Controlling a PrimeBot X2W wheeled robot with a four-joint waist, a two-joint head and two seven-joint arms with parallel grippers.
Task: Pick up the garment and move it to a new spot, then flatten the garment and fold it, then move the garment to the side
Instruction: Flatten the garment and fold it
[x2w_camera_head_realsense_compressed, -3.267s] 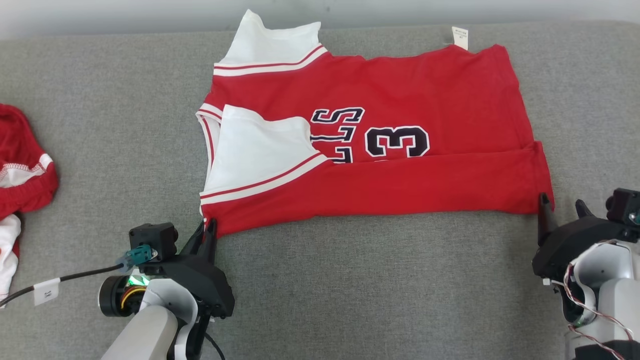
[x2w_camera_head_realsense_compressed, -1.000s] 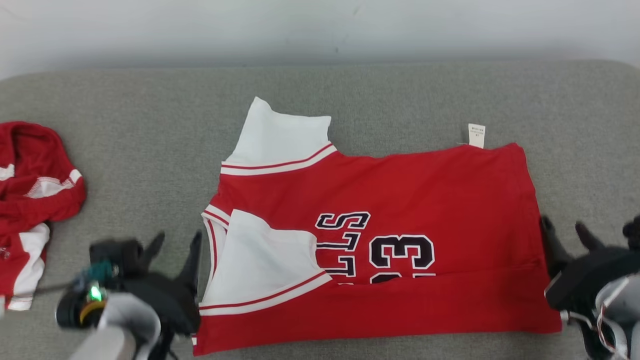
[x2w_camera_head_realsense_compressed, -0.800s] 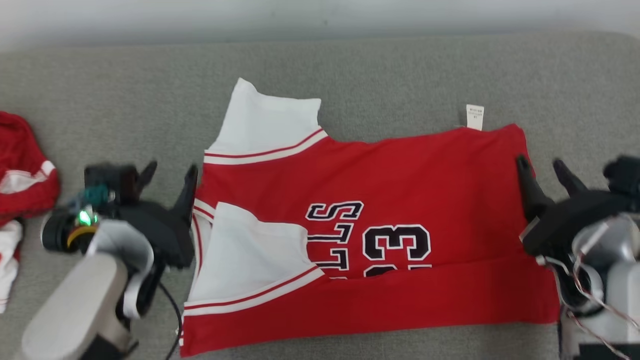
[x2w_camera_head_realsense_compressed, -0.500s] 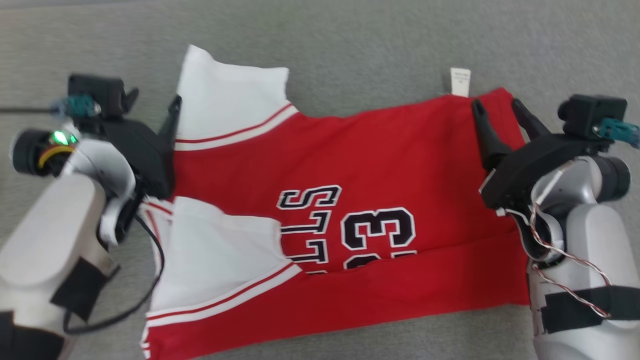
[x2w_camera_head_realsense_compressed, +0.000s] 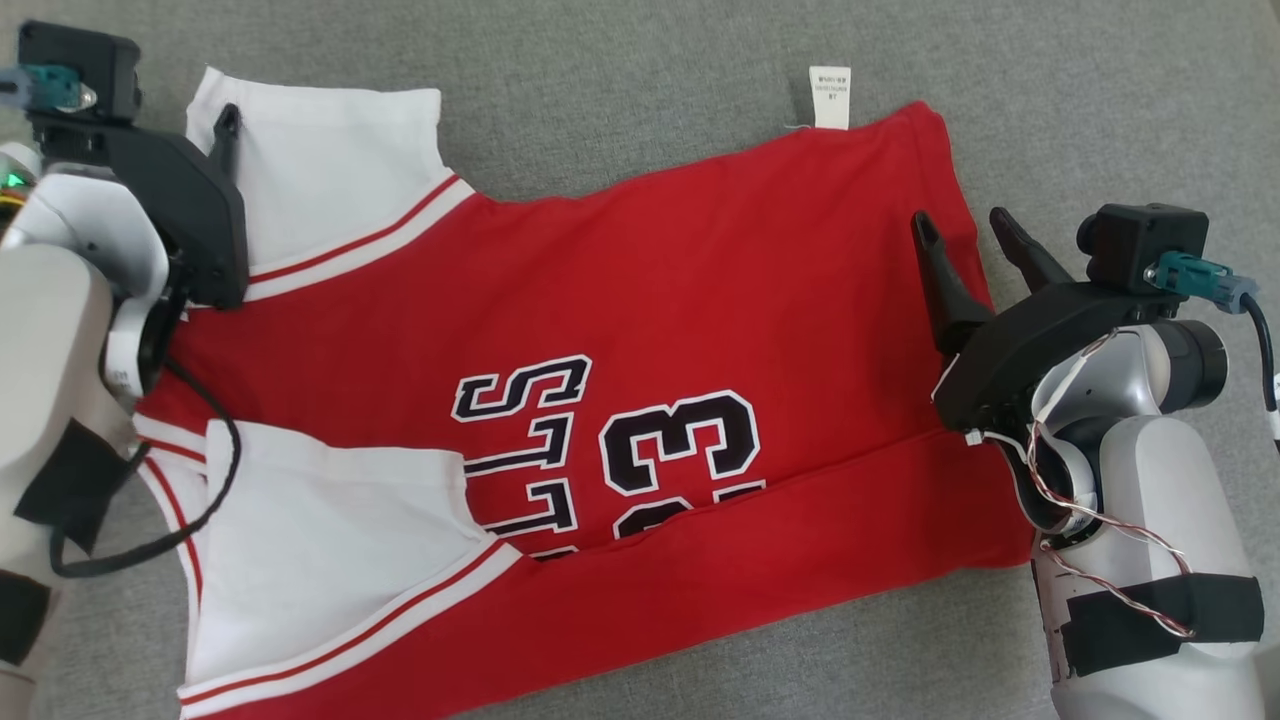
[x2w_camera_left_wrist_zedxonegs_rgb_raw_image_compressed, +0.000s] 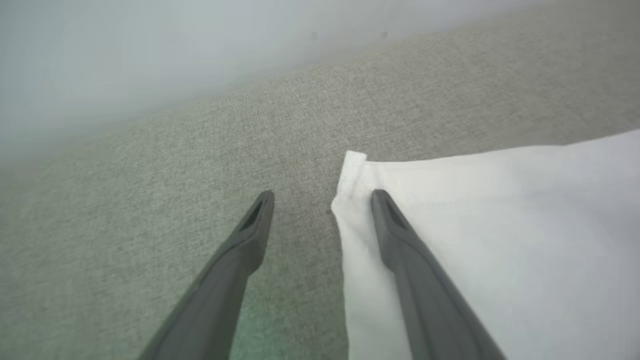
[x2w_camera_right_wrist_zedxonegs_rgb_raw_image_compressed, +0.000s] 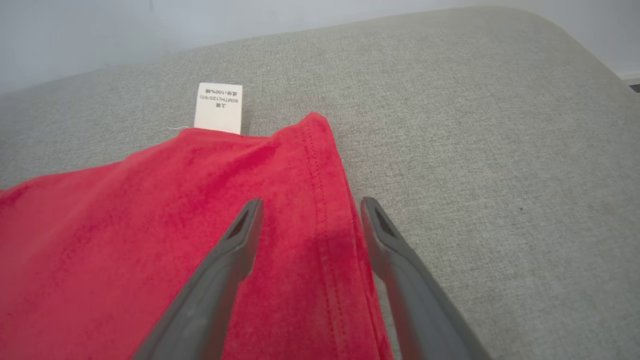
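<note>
Both arms have gone from the garment's near edge to its far one. The left gripper (x2w_camera_left_wrist_zedxonegs_rgb_raw_image_compressed: 322, 196) has its jaws apart astride the white sleeve (x2w_camera_head_realsense_compressed: 320, 170) corner. The garment (x2w_camera_head_realsense_compressed: 640, 300), soft and light, lies flat on the grey surface (x2w_camera_head_realsense_compressed: 640, 60), near strip folded over. The right gripper (x2w_camera_head_realsense_compressed: 960, 220) has its jaws apart across the hem (x2w_camera_right_wrist_zedxonegs_rgb_raw_image_compressed: 325, 210). Being limp, it is likely best pinched at both far corners together.

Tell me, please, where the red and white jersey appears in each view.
Head view: the jersey lies across the middle.
Left wrist view: its white sleeve is at the right.
Right wrist view: its red cloth is at the lower left.
Shared landmark: the grey cushion under it.
</note>
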